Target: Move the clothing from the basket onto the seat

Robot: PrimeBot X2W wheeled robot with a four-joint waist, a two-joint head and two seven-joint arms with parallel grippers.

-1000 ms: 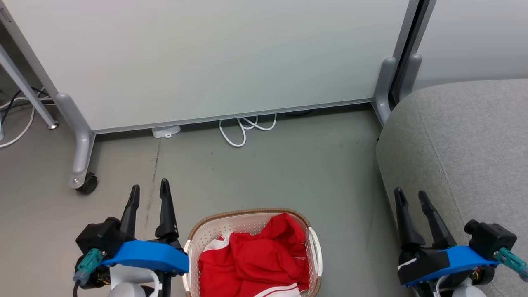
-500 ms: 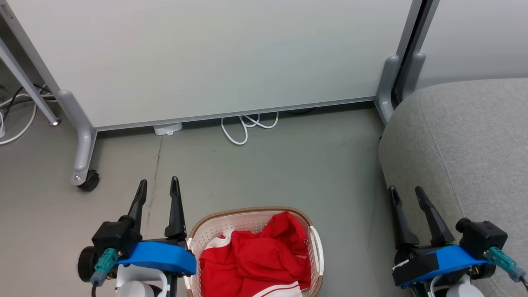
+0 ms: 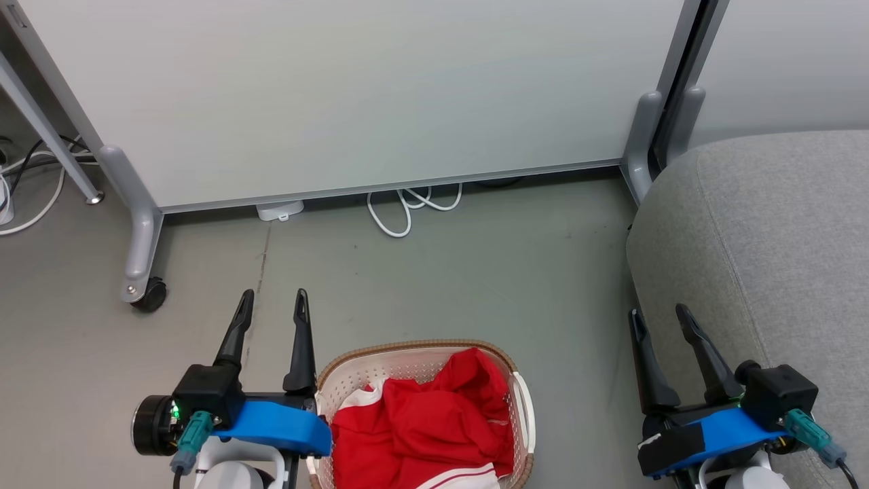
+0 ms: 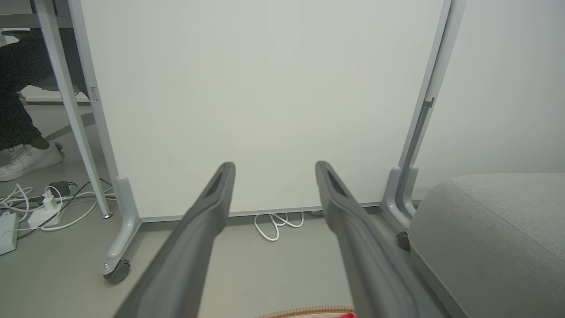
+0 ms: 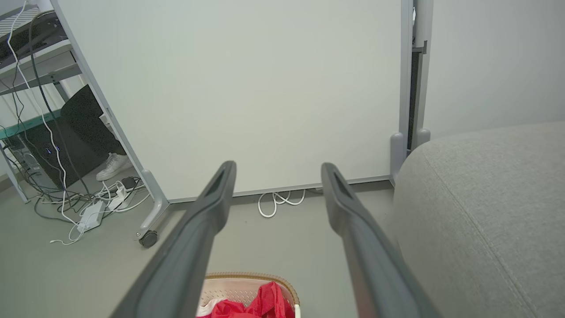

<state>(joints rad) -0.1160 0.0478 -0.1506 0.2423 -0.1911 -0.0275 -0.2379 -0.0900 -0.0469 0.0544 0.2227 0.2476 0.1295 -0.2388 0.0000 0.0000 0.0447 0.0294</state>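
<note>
- The clothing (image 3: 424,421) is a bright red heap with a white panel and a striped hem at its near edge. It lies inside the basket (image 3: 407,350), between the two pincers and much closer to the left one.
- The basket stands on the grey floor (image 3: 475,272). Its left rim is just beside the blue wrist block of the left pincer (image 3: 273,295); I cannot tell whether they touch.
- The left pincer is released: its two dark fingers are spread with nothing between them, and the tips reach past the basket's far rim above bare floor.
- In the left wrist view the basket's brown rim shows as a thin strip below the right finger of that pincer.
- The right pincer (image 3: 657,311) is released as well, fingers parted and empty. It is well apart from the basket, on the basket's right.
- The seat (image 3: 767,251) is light grey with a rounded corner and lies immediately right of the right pincer. Whether the fingers touch its side cannot be told.
- Ahead of both pincers stands a white partition panel (image 3: 353,95) on grey legs, with a castor (image 3: 148,294) ahead and left of the left pincer.
- A looped white cable (image 3: 407,207) lies under the panel's lower edge, ahead of the gap between the pincers.
- In the left wrist view, far left of the fingers, a person's white shoe (image 4: 26,161) rests near a tangle of plugs.
</note>
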